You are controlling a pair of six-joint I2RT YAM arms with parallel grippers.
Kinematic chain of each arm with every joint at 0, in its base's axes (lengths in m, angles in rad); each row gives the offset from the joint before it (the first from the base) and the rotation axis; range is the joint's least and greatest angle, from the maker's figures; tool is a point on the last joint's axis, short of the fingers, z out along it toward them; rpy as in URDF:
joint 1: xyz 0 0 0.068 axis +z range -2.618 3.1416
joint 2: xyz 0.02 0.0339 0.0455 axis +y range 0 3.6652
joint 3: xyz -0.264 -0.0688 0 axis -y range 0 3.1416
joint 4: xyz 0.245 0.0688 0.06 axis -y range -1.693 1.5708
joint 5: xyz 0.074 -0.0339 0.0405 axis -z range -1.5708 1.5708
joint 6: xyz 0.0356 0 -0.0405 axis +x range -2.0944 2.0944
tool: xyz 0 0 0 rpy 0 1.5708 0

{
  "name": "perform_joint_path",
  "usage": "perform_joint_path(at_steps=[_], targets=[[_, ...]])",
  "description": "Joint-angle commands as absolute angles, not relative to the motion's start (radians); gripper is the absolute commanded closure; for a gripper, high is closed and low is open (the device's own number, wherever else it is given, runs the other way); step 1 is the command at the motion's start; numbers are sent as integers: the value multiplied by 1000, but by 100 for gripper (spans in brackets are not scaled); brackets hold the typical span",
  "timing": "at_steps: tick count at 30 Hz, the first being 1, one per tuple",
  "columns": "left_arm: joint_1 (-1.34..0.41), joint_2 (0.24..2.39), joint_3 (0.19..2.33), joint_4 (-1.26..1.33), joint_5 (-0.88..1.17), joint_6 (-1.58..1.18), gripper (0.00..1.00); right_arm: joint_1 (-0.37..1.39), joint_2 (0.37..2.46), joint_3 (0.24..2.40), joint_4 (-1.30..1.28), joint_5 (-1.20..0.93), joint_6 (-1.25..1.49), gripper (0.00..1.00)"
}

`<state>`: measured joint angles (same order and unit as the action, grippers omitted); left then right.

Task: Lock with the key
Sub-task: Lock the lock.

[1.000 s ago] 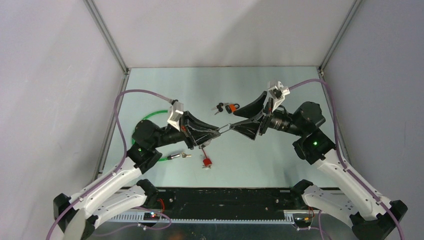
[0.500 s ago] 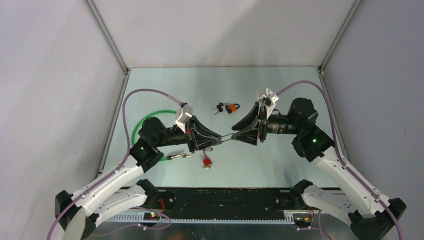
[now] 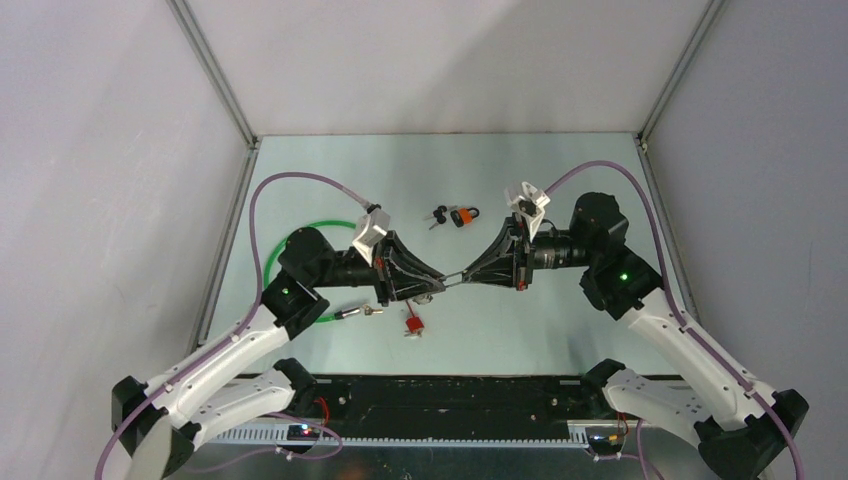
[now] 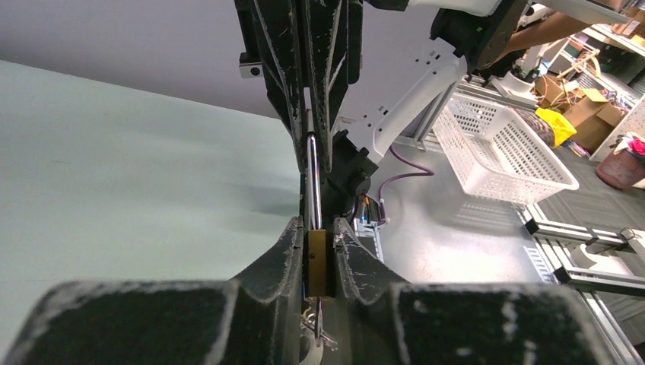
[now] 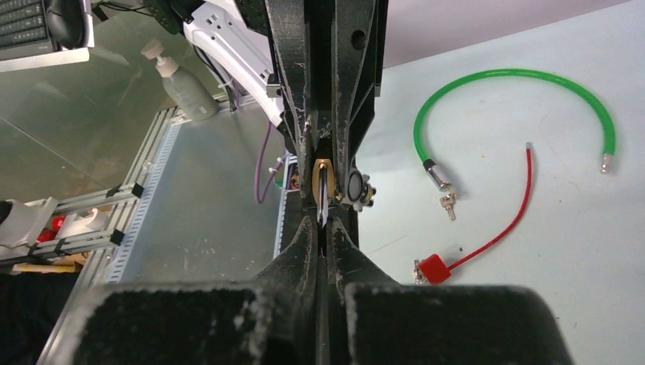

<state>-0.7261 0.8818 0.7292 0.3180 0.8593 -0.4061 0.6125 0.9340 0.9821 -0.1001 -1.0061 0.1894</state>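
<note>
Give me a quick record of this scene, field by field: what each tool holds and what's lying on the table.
left tool: shut on brass padlock
right tool: shut on chrome bar rising from the padlock, probably its shackle
tools: meeting tip to tip
on table: green cable, red cable lock, orange padlock
key in brass padlock: cannot tell

You had the padlock (image 4: 317, 262) over the table (image 3: 560, 180); the lock with keys (image 3: 455, 215) lay at its 12 o'clock, the tagged cable (image 3: 411, 323) at 7, the looped cable (image 5: 517, 73) at 9.
</note>
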Motion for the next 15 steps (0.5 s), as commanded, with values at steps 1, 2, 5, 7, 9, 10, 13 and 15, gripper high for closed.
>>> perform_joint_path(at_steps=[1, 2, 5, 7, 9, 10, 13, 15], targets=[[-728, 884, 786, 346, 905, -363, 100, 638, 957, 1023, -32, -1000, 232, 100], [-729, 883, 787, 346, 903, -358, 100, 657, 960, 1023, -33, -982, 234, 100], [-731, 884, 796, 346, 897, -352, 100, 689, 975, 1022, -42, -947, 236, 100], [-733, 885, 799, 346, 894, -351, 100, 710, 984, 1017, -36, -919, 241, 100], [-733, 886, 801, 345, 884, -351, 100, 724, 989, 1007, -19, -914, 252, 100], [-732, 888, 802, 346, 870, -350, 100, 733, 991, 1003, -14, -913, 255, 100], [-733, 885, 803, 346, 831, -347, 100, 755, 1005, 997, -12, -907, 261, 100], [-734, 877, 803, 346, 794, -342, 100, 767, 1013, 990, -11, -905, 261, 100]])
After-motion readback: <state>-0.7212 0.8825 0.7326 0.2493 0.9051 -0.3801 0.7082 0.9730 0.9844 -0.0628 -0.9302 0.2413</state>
